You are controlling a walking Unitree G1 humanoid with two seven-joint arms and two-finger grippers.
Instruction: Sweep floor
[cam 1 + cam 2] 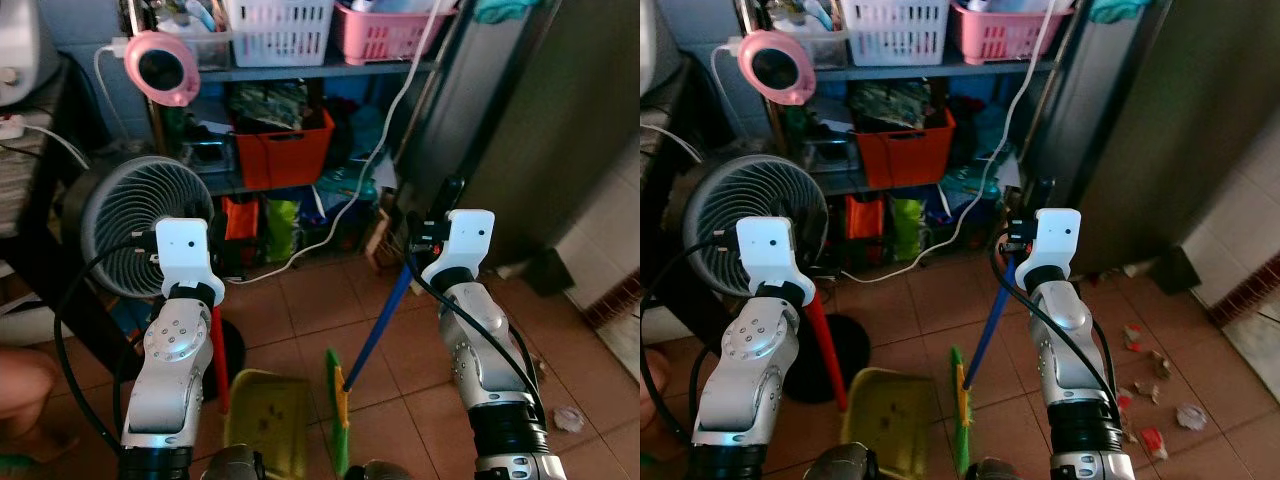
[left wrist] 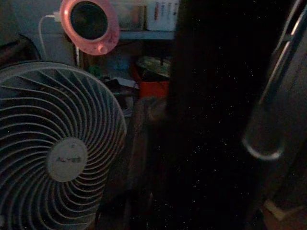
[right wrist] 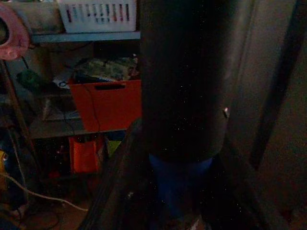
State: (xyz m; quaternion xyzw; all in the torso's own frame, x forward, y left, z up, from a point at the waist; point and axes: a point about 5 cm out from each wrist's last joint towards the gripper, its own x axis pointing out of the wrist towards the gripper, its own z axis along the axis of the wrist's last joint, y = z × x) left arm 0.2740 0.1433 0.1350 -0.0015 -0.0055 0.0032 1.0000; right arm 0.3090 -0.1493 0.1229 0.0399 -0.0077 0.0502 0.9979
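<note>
Nearest the head camera, the two silver arms rise from the lower edge, and between them on the tiled floor (image 1: pixel 330 300) sits a yellow-green dustpan (image 1: pixel 268 418) with a red handle (image 1: pixel 218 358) running up behind the left forearm. Just beside the dustpan stands the broom head (image 1: pixel 338 410), green with a yellow collar, and its blue broom handle (image 1: pixel 385 318) slants up to the right claw (image 1: pixel 445 205). That claw is closed around the top of the blue handle, which looms dark and close in the right wrist view. The left claw (image 1: pixel 172 215) is raised at the top of the red handle, closed around it.

Directly ahead of the left arm stands a grey round fan (image 1: pixel 140 225) on a black base. Behind it a metal shelf (image 1: pixel 300 72) carries a white basket (image 1: pixel 280 28), a pink basket (image 1: pixel 385 32) and an orange bin (image 1: pixel 285 150), with a pink round mirror (image 1: pixel 162 66) hanging at its left. A white cable (image 1: pixel 345 205) trails down to the floor in front of the shelf. A tall grey cabinet (image 1: pixel 540 140) stands to the right. Scraps of litter (image 1: pixel 1145 390) lie on the tiles right of the right arm.
</note>
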